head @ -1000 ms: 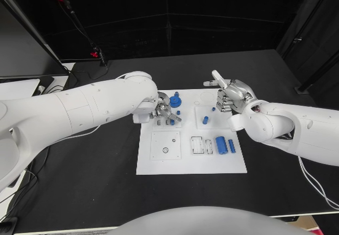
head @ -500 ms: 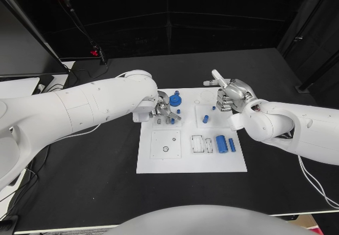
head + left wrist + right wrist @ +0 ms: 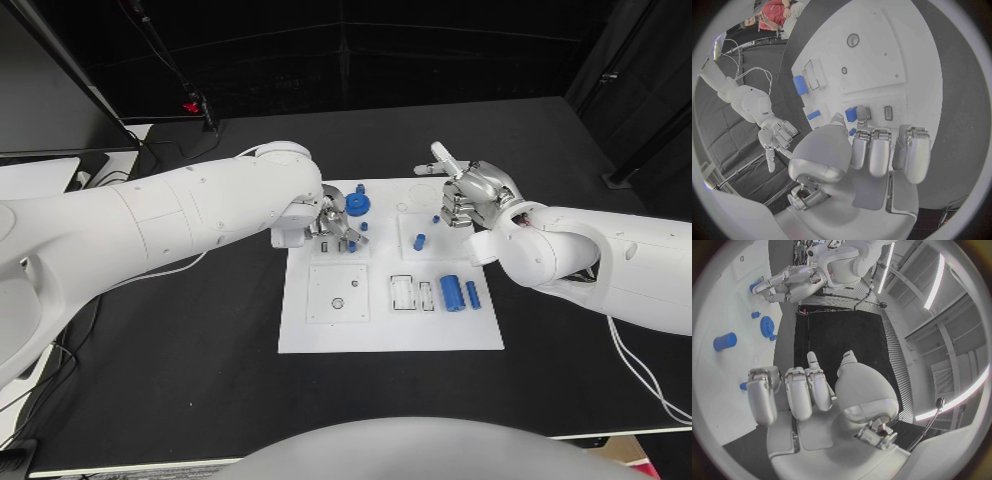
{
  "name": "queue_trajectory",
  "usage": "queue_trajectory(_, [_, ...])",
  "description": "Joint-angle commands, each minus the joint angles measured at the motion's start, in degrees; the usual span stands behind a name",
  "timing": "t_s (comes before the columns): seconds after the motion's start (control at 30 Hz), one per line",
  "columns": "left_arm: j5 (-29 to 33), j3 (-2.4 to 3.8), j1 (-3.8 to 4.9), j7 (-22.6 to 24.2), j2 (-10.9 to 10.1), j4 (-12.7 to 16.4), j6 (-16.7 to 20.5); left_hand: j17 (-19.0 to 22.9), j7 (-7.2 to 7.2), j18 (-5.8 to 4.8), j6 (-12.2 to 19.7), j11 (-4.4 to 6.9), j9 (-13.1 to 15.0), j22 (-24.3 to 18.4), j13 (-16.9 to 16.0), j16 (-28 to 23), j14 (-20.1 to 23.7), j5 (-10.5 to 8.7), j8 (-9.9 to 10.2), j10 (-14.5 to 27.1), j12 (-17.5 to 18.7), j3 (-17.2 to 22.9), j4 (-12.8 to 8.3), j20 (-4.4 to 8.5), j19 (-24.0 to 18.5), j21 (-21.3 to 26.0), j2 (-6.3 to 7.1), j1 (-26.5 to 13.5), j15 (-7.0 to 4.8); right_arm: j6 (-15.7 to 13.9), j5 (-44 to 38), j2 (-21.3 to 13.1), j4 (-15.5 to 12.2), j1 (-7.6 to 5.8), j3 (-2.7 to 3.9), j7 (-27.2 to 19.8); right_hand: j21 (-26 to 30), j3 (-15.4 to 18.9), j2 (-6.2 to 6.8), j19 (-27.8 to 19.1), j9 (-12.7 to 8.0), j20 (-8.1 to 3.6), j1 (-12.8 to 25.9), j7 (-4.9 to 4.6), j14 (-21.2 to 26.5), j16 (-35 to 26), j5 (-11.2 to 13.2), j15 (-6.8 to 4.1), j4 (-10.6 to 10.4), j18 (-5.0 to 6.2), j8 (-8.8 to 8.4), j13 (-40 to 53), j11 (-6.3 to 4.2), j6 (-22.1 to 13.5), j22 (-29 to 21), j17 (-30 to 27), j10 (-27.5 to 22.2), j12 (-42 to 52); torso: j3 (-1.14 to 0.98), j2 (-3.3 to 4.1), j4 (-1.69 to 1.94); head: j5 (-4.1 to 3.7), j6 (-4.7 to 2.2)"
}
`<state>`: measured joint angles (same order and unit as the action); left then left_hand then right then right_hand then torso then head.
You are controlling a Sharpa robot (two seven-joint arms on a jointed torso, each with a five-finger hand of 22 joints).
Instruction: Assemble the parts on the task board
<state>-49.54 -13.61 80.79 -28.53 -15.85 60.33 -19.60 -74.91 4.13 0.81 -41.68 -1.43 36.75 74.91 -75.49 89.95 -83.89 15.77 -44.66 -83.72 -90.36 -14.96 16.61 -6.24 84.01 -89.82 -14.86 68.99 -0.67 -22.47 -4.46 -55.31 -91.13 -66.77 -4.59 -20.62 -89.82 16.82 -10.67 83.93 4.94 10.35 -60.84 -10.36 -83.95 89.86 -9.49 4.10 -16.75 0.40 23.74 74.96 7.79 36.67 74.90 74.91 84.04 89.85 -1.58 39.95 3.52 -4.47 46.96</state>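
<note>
right hand point(image 3: 811, 390) curled empty, task board point(image 3: 723, 315), blue gear point(image 3: 767, 326)

- A robotics lab or test cell, not a home or a shop.
- The black surface point(image 3: 188, 380) is walled round by black curtains point(image 3: 433, 50), closing off a recording booth.
- A white task board point(image 3: 389, 335) with recessed sockets and small blue parts point(image 3: 451, 294) lies mid-surface, like a benchmark fixture.
- Cables point(image 3: 166, 150) trail over the far-left corner, near a stand carrying a small red-lit device point(image 3: 189, 105).
- The right wrist view shows a high industrial ceiling with long strip lights point(image 3: 932, 287) and corrugated wall panelling point(image 3: 895, 355).
</note>
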Motion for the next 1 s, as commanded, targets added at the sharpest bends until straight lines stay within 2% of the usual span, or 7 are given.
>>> queue_trajectory(0.03, [-0.3, 0.05, 0.07, 0.3, 0.1, -0.1, -0.9, -15.1, -0.18, -0.81, -0.6, 0.67, 0.3, 15.1, -14.5, 0.0, -6.1, 1.14, 0.7, -6.3, 0.4, 0.6, 0.0, 0.48, 6.0, -0.2, -1.26, 2.9, -0.61, 0.4, 0.1, 0.1, 0.0, -0.05, 0.02, 0.1, -0.2, 0.4, -0.59, 6.1, -0.1, 0.46, 0.1, -2.05, -6.1, 0.1, -0.2, 0.54, 0.0, -0.4, 0.26, 15.0, 0.3, -0.5, 15.1, 15.1, 6.0, 0.1, -0.02, -0.04, 0.01, -0.02, 0.1])
queue_trajectory(0.23, [-0.3, 0.05, 0.06, 0.6, 0.2, -0.3, -1.1, -15.1, -0.48, -0.81, -1.0, 0.96, 0.9, 15.1, -14.5, 0.0, -6.1, 2.6, 1.8, -6.3, 0.4, 1.7, 0.0, 0.76, 6.0, -0.2, -1.23, 5.8, -0.89, 0.4, 0.1, 0.1, 0.1, -0.02, 0.02, 0.4, -0.2, 0.4, -0.66, 6.1, -0.1, 0.47, 0.1, -2.07, -6.1, 0.1, -0.1, 0.55, 0.0, -0.4, 0.26, 15.0, 0.31, -0.6, 15.1, 15.1, 6.0, 0.1, 0.0, -0.04, -0.03, -0.02, 0.06])
queue_trajectory(0.43, [-0.3, 0.06, 0.03, 1.1, 0.4, -0.3, -1.2, -15.1, -0.65, -0.81, -1.3, 1.14, 1.6, 15.1, -14.5, 0.0, -6.1, 4.18, 2.8, -6.3, 0.4, 2.9, -0.1, 0.99, 6.0, -0.2, -0.58, 9.1, -1.1, 0.3, 0.1, 0.2, 0.3, 0.04, 0.01, 0.7, -0.2, 0.6, -0.86, 6.1, -0.1, 0.51, 0.4, -2.11, -6.1, 0.1, 0.1, 0.58, 0.0, -0.4, 0.3, 15.0, 0.35, -0.8, 15.1, 15.1, 6.0, 0.1, 0.01, 0.02, -0.02, -0.09, 0.05])
queue_trajectory(0.53, [-0.3, 0.06, 0.01, 1.3, 0.4, -0.3, -1.2, -15.1, -0.71, -0.81, -1.4, 1.21, 2.1, 15.1, -14.5, 0.0, -6.1, 7.09, 3.4, -6.3, 0.4, 4.1, -0.1, 1.12, 6.0, -0.2, -0.2, 11.4, -1.21, 0.3, 0.1, 0.2, 0.4, 0.07, 0.01, 0.8, -0.2, 0.6, -0.86, 6.1, -0.1, 0.51, 0.4, -2.11, -6.1, 0.1, 0.1, 0.58, 0.0, -0.4, 0.3, 15.0, 0.35, -0.8, 15.1, 15.1, 6.0, 0.1, 0.02, -0.02, -0.1, -0.04, 0.03])
queue_trajectory(0.57, [-0.3, 0.06, 0.01, 1.3, 0.4, -0.3, -1.2, -15.1, -0.7, -0.81, -1.5, 1.2, 2.2, 15.1, -14.5, 0.0, -6.1, 7.48, 3.6, -6.3, 0.4, 4.4, 0.0, 1.14, 6.0, -0.2, -0.13, 11.8, -1.22, 0.3, 0.1, 0.2, 0.3, 0.09, 0.01, 0.8, -0.2, 0.6, -0.86, 6.1, -0.1, 0.51, 0.4, -2.11, -6.1, 0.1, 0.1, 0.58, 0.0, -0.4, 0.3, 15.0, 0.35, -0.8, 15.1, 15.1, 6.0, 0.1, 0.02, -0.02, -0.11, -0.04, 0.01])
queue_trajectory(0.8, [-0.3, 0.06, -0.01, 1.6, 0.3, -0.5, -1.1, -15.1, -0.47, -0.81, -1.7, 1.08, 3.1, 15.1, -14.5, 0.0, -6.1, 9.27, 4.7, -6.3, 0.4, 7.5, 0.1, 1.22, 6.0, -0.2, -0.8, 14.1, -1.25, 0.2, 0.1, 0.1, 0.4, 0.18, 0.0, 1.0, -0.2, 0.6, -0.94, 6.1, -0.2, 0.53, 0.5, -2.13, -6.1, 0.1, 0.2, 0.6, 0.0, -0.4, 0.33, 15.0, 0.37, -0.8, 15.1, 15.1, 6.0, 0.1, -0.01, -0.01, -0.04, -0.16, 0.02])
queue_trajectory(1.0, [-0.3, 0.06, -0.03, 2.0, 0.2, -0.6, -1.0, -15.1, -0.37, -0.81, -1.9, 0.92, 4.0, 15.1, -14.5, 0.0, -6.1, 10.01, 5.3, -6.3, 0.4, 10.5, 0.0, 1.22, 6.0, -0.2, 0.25, 15.9, -1.24, 0.2, 0.1, 0.0, 0.5, 0.26, -0.01, 1.1, -0.2, 0.7, -0.98, 6.1, -0.2, 0.54, 0.5, -2.14, -6.1, 0.1, 0.3, 0.61, 0.0, -0.4, 0.34, 15.0, 0.38, -0.9, 15.1, 15.1, 6.0, 0.1, 0.0, -0.03, -0.03, -0.26, -0.04])
